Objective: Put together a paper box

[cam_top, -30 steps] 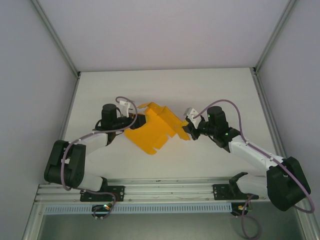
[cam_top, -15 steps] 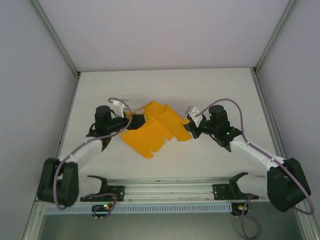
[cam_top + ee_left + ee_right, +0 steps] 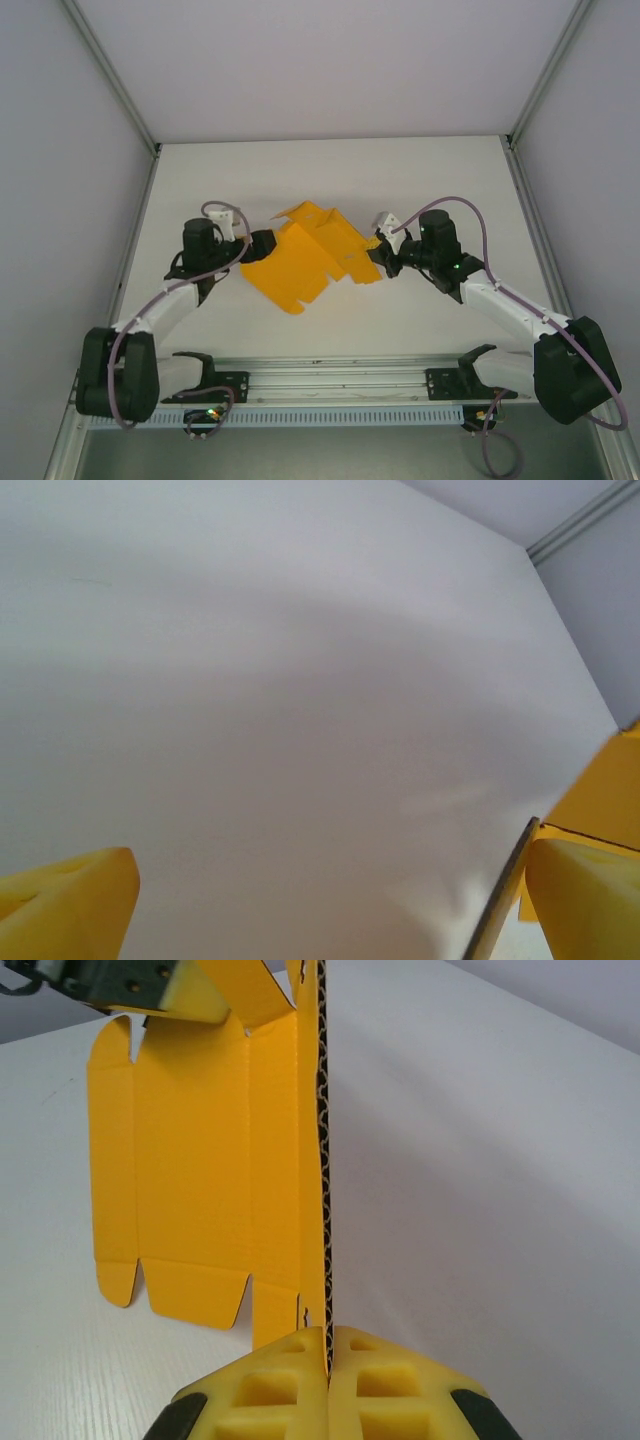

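The right gripper (image 3: pixel 377 257) has its yellow pads (image 3: pixel 270 1390) pressed together on the edge of the paper box (image 3: pixel 308 256). They pinch the thin corrugated card at its right-hand side. In the right wrist view the clamped panel runs straight away from the pads. The rest of the orange-yellow sheet (image 3: pixel 195 1160) spreads to one side of it, with creased panels and small flaps along its border.

The left gripper (image 3: pixel 266 242) is spread wide, with its two yellow pads (image 3: pixel 70 905) far apart in the left wrist view and bare worktop between them. From above, its tips sit just at the left edge of the card. I cannot tell whether they touch it, and they do not hold it.

The box is a partly folded die-cut sheet and lies in the middle of the worktop (image 3: pixel 330 175), between the two grippers. Each arm reaches in from its own side of the near edge.
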Robot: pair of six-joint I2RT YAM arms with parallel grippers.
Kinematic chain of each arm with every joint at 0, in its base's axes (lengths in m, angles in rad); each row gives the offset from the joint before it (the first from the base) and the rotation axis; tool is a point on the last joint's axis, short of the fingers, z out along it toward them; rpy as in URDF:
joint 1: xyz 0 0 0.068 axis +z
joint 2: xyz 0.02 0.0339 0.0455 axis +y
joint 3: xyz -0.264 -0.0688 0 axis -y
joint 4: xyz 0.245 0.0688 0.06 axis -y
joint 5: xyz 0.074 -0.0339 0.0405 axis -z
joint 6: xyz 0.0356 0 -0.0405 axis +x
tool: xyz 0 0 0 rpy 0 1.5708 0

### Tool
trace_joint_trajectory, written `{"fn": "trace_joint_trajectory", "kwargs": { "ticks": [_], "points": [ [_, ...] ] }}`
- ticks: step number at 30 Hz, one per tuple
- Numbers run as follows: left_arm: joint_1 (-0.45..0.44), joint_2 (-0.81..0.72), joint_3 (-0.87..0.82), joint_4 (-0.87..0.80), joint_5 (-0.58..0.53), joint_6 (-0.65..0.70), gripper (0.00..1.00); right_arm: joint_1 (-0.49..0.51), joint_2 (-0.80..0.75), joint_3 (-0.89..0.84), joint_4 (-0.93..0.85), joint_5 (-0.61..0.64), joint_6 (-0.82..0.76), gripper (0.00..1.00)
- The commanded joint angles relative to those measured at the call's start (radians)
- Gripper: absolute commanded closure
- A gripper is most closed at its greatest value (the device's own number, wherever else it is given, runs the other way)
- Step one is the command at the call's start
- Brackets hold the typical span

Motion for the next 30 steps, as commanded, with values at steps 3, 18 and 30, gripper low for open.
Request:
{"fn": "trace_joint_trajectory", "kwargs": {
  "ticks": [3,18,30],
  "points": [
    [0.014,0.103,0.066,0.178,0.121,-0.108,0.01,-0.003,0.01,0.028,-0.005,-0.056,0.012,1.0],
    [0.011,0.181,0.169,0.178,0.239,-0.145,0.13,-0.002,0.016,0.034,-0.006,-0.045,0.004,1.0],
    [-0.065,0.304,0.061,0.547,0.398,-0.244,0.29,-0.004,0.02,0.043,0.001,-0.057,0.02,1.0]
  ]
}}
